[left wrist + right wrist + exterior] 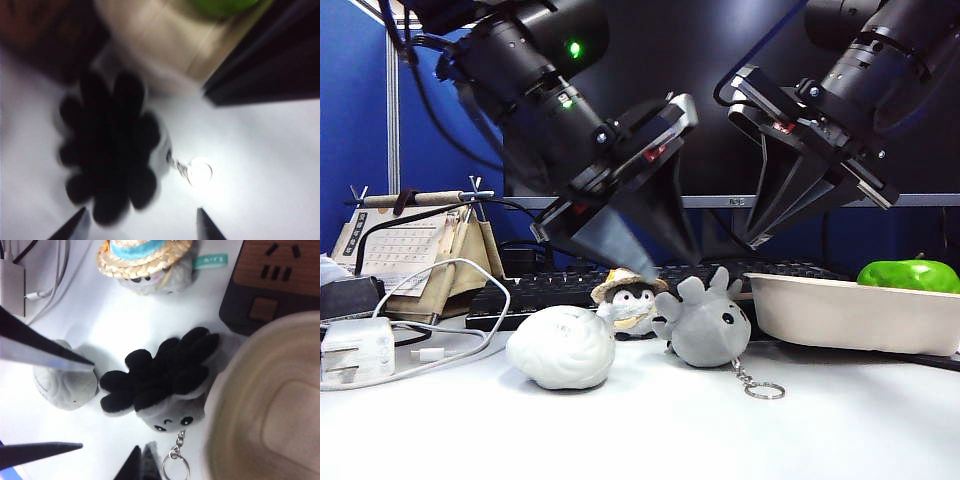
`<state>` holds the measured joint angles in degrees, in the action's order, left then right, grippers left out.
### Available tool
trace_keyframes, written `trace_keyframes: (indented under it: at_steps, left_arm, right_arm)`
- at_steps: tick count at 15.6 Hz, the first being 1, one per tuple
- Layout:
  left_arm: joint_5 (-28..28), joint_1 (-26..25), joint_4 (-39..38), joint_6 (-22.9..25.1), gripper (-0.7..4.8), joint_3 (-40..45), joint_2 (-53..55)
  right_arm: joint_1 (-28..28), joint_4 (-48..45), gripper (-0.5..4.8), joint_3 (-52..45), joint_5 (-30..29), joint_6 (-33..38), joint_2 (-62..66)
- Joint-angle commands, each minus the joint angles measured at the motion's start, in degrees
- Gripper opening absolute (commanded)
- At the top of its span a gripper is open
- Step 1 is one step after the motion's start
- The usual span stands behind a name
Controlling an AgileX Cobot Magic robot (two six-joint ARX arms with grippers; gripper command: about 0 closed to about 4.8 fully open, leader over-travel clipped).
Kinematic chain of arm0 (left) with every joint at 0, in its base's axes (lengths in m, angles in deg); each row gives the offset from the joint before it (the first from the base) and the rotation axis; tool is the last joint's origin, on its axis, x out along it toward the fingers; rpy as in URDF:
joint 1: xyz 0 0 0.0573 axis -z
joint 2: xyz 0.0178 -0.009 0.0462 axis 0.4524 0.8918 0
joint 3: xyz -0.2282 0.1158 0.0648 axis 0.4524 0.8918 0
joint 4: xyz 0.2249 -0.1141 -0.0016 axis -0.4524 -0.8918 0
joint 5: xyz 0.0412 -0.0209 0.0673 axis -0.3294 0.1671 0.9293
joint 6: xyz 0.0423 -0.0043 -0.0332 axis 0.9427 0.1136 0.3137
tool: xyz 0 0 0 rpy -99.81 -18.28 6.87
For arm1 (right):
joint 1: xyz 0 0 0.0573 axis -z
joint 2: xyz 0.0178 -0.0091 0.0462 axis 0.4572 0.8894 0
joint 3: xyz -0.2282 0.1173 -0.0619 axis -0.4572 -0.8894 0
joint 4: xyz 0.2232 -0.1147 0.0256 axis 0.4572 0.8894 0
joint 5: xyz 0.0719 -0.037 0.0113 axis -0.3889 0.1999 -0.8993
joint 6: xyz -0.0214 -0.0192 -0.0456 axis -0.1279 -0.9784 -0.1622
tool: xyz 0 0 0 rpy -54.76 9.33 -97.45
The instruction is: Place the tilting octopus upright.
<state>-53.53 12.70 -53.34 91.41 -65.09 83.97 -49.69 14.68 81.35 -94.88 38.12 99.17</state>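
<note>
The grey plush octopus (708, 325) lies tipped over on the white table, head down and stubby tentacles pointing up. Its keyring (764, 389) rests on the table beside it. In the right wrist view the black underside of the octopus (165, 375) faces the camera, with the small eyes toward the ring. My left gripper (672, 265) hangs just above it, open, nothing between the fingers. In the blurred left wrist view the octopus (110, 155) sits ahead of the left gripper (141, 225). My right gripper (757, 243) hovers shut above and to the right; its tips (142, 462) are high above the table.
A white brain-shaped lump (562, 345) and a straw-hatted penguin plush (630, 300) sit left of the octopus. A beige tray (840, 315) holding a green pepper (910, 274) stands close on the right. Behind are a keyboard (545, 290), a desk calendar (400, 245), and a charger with cables (358, 350).
</note>
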Motion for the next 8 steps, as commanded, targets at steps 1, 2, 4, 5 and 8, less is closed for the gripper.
trace_keyframes:
  at_steps: [1, 2, 4, 5, 8]
  left_arm:
    - [0.04, 0.17, 1.57, 7.96, 2.79, -0.22, -0.20]
    - [0.09, 0.15, 1.60, 9.22, 2.79, -0.22, -0.20]
    - [1.11, 0.17, 1.88, 14.62, 2.90, -0.22, -0.20]
    - [1.84, 0.15, 2.01, 15.78, 2.92, -0.22, -0.20]
    - [2.49, 0.15, 2.38, 16.28, 2.92, -0.22, -0.20]
  right_arm:
    - [-0.07, -1.57, 0.00, 0.37, -0.26, 0.07, -0.28]
    - [-0.07, -1.75, 0.00, 0.37, -0.26, 0.07, -0.28]
    - [-0.07, -2.40, 0.00, 0.37, -0.26, 0.07, -0.28]
    - [-0.07, -2.93, 0.00, 0.37, -0.26, 0.07, -0.28]
    - [-0.07, -3.65, 0.00, 0.37, -0.26, 0.13, -0.28]
